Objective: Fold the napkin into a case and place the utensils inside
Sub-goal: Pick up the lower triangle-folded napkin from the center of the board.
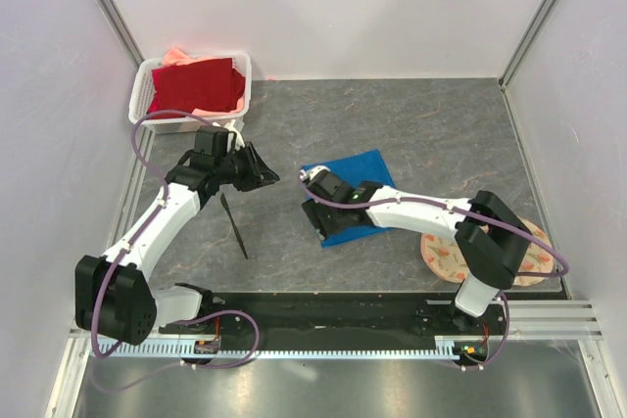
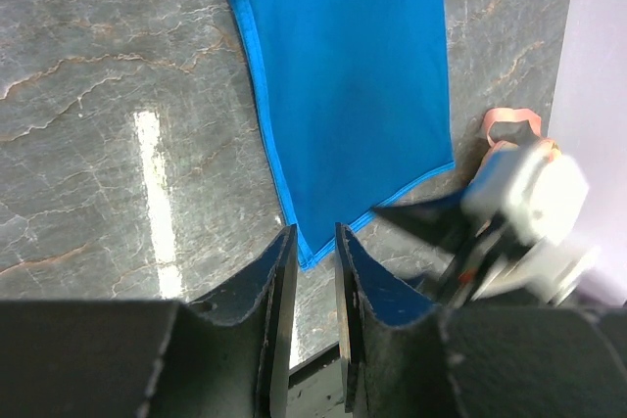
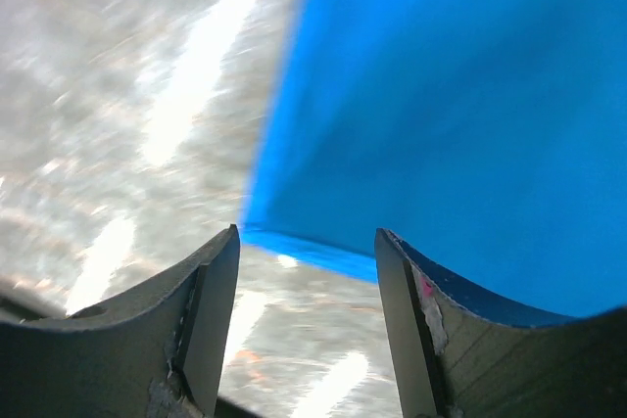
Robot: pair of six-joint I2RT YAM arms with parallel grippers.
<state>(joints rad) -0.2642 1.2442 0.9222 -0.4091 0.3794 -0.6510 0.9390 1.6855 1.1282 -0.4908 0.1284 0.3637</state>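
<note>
The napkin (image 1: 358,188) is a folded bright blue cloth lying flat at the table's middle. It fills the upper part of the left wrist view (image 2: 353,85) and the upper right of the right wrist view (image 3: 470,115). My right gripper (image 1: 315,212) is low at the napkin's left edge. In its own view the right gripper (image 3: 308,237) is open, a napkin corner lies just ahead of its tips, and nothing is between them. My left gripper (image 1: 266,171) hovers left of the napkin. Its jaws (image 2: 313,234) stand a narrow gap apart and hold nothing. One black utensil (image 1: 233,227) lies on the table below the left gripper.
A white basket (image 1: 142,97) with a dark red cloth (image 1: 199,85) stands at the back left. A round peach mat (image 1: 443,259) lies at the front right, partly under the right arm. Walls close in the table on the left, back and right.
</note>
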